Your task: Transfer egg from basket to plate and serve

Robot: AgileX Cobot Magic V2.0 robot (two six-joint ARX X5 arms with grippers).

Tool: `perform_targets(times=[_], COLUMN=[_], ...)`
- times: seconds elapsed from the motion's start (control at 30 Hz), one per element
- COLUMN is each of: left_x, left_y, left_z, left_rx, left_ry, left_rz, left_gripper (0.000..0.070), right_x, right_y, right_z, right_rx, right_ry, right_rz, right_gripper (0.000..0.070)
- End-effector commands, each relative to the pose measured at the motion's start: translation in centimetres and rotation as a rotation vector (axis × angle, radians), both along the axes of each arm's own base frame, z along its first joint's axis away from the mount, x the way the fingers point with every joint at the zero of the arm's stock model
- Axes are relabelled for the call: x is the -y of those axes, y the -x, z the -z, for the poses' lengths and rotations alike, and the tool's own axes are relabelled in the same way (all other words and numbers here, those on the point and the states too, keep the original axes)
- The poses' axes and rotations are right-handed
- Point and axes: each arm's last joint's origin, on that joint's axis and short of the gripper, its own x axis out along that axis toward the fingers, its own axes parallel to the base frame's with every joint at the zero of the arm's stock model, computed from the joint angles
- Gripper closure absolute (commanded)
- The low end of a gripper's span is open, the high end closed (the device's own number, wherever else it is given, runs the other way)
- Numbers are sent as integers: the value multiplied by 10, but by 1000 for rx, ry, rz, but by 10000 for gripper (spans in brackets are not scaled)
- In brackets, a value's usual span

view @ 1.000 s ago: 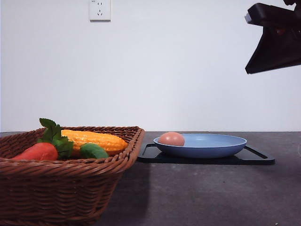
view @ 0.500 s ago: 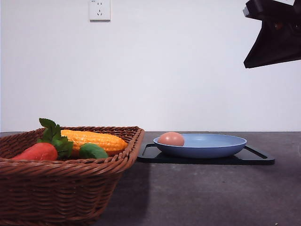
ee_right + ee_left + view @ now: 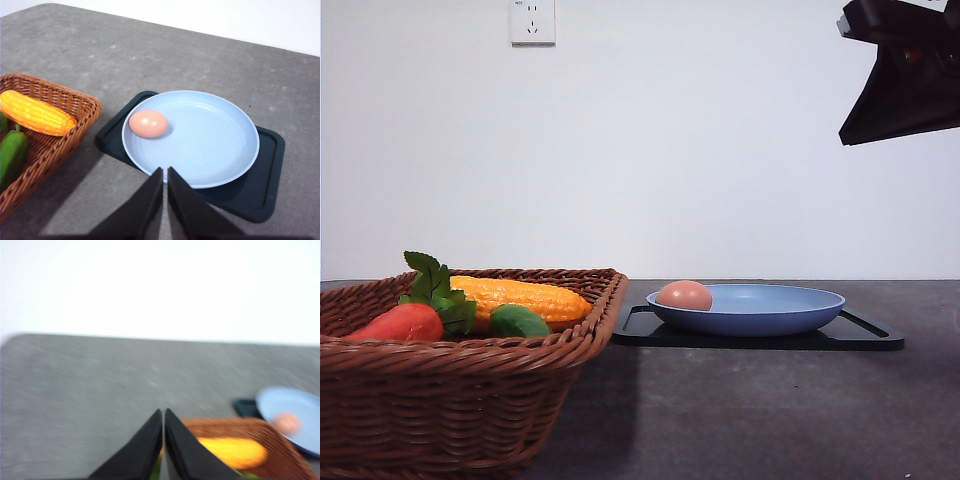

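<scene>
Front view, near to far: basket (image 3: 460, 400) fills lower left of frame, w/ a red-orange veg (image 3: 402, 322), green leaves (image 3: 435, 290), a green veg (image 3: 518, 321) and a corn cob (image 3: 520, 298) inside. Behind it, mid-frame, black tray (image 3: 865, 335) carries the plate (image 3: 760, 315); egg (image 3: 684, 295) sits at plate's left edge, touching the rim. Wall outlet (image 3: 532, 20) at top. My right arm (image 3: 905, 75) hangs in upper right corner, well above the plate.

Right wrist view: my right gripper (image 3: 164, 172) at bottom centre, fingers pressed together, holding nothing, above the plate's near rim.

Left wrist view, blurry: my left gripper (image 3: 163, 415) also closed, empty, over the basket.
</scene>
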Motion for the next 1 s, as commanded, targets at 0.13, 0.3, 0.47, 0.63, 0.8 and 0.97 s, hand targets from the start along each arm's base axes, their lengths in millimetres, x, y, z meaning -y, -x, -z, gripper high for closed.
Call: perform_targets(times=[0.13, 0.3, 0.47, 0.63, 0.8, 0.97], left_x=[-6, -9, -9, -9, -9, -9], left_y=[-4, -20, -28, -31, -31, -33], left_z=[35, 70, 97, 109, 114, 123], left_rx=[10, -11, -50, -87, -106, -132], left_ry=[-47, -47, -50, -54, -56, -46], left_rz=[-100, -144, -156, -155, -155, -156], left_gripper=[700, 700, 700, 700, 700, 700], right_x=[-2, -2, -2, -2, -2, -2], right_y=[0, 0, 0, 0, 0, 0], right_z=[-4, -4, -4, -4, -4, -4], right_rx=[9, 9, 9, 9, 9, 9], right_ry=[-23, -23, -23, -23, -22, -23], right_rz=[-2, -1, -2, -2, -2, -1], right_gripper=[700, 700, 700, 700, 700, 700])
